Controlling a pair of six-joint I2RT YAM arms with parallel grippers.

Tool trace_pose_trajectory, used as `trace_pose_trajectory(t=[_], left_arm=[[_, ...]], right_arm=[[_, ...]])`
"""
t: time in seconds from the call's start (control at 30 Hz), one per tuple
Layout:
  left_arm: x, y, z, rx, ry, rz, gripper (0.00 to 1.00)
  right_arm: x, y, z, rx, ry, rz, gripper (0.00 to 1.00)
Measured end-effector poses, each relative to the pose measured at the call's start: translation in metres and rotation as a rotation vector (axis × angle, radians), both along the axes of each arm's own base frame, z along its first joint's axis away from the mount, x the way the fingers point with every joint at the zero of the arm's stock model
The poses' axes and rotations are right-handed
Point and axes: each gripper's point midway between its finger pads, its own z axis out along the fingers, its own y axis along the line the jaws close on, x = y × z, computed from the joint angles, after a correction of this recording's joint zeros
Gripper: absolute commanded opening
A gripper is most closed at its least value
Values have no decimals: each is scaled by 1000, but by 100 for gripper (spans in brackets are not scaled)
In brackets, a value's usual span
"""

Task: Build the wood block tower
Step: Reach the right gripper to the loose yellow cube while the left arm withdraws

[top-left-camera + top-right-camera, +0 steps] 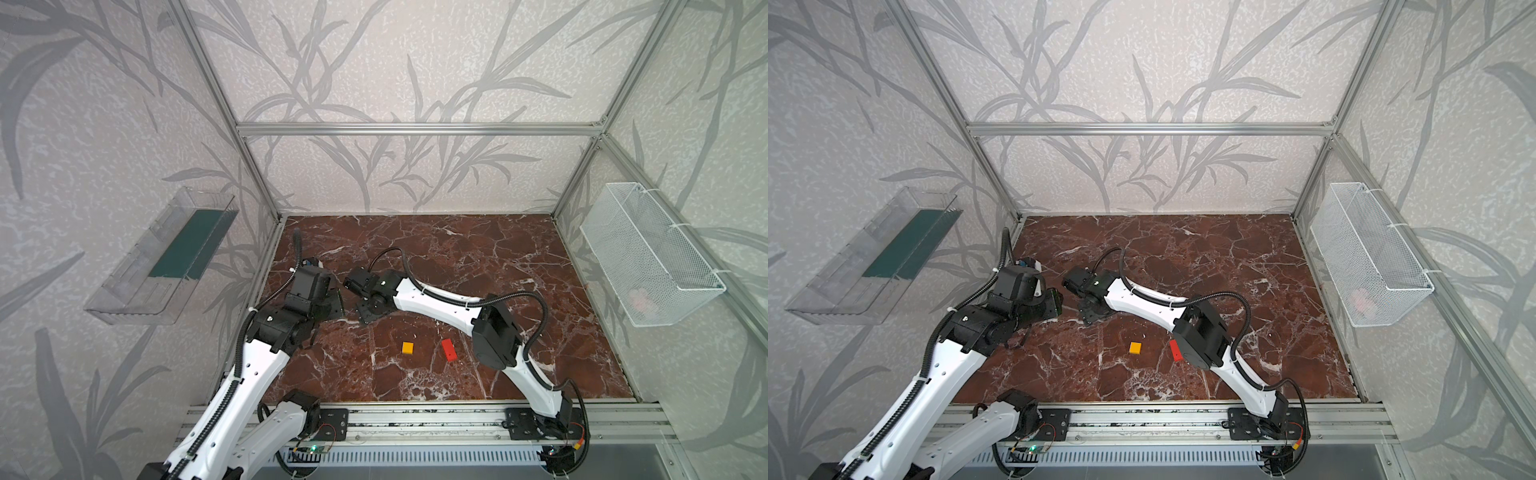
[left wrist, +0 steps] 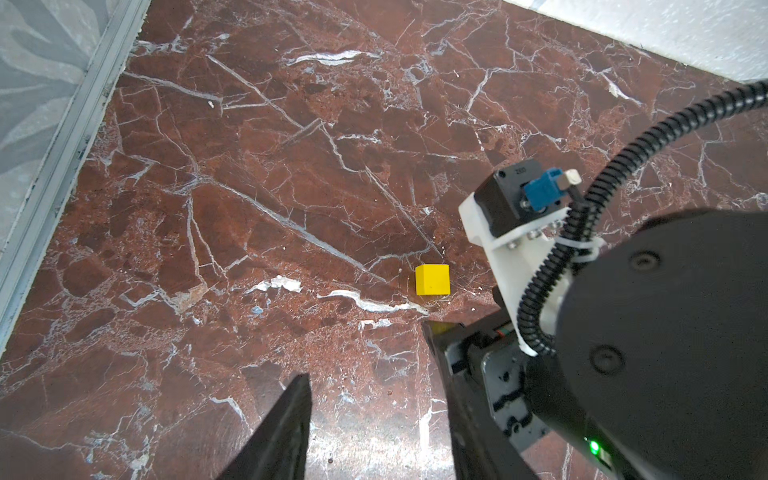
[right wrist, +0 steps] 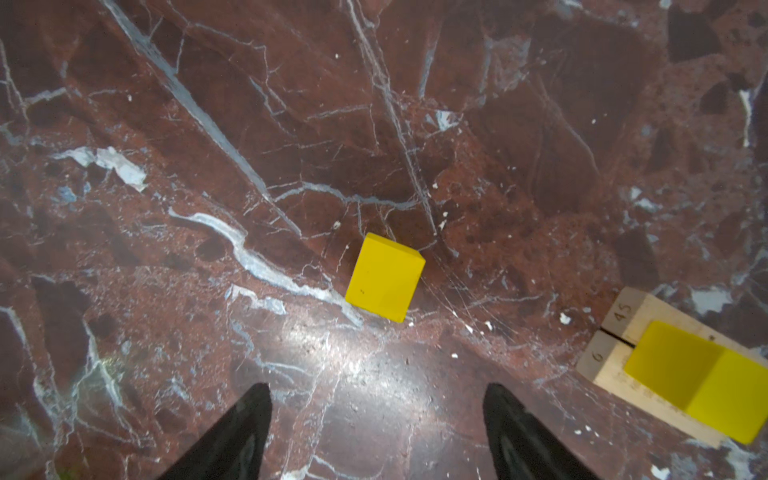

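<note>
Red-brown marble top. Right gripper: fingers wide apart, empty. Loose yellow cube lies ahead of tips, approx centred betw. them, not touching. Left gripper part-open, empty. 2nd yellow cube sits on tan planks.

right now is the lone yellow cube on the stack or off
Off: the yellow cube sits alone on the table, apart from the tan planks carrying another yellow block.
</note>
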Motion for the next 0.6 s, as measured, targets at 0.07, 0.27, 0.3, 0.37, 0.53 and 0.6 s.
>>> trace_pose_trajectory(t=[0.07,0.27,0.3,0.37,0.53,0.6], left_arm=[[0,1,0,-3,-1,3,52],[1,0,-1,-17,2,3,51],[1,1,-2,-19,3,4,51],[1,1,-2,-22,3,6,51],[2,3,-2,-33,2,13,51],[3,3,-2,-39,3,14,51]], right_arm=[[3,3,-3,-8,0,-8,81],[14,8,-10,-16,2,-37,77],[15,8,-11,-17,4,-43,75],[18,6,-14,-22,10,-58,73],[25,1,-17,-21,20,-85,69],[30,0,-20,-12,30,-97,68]])
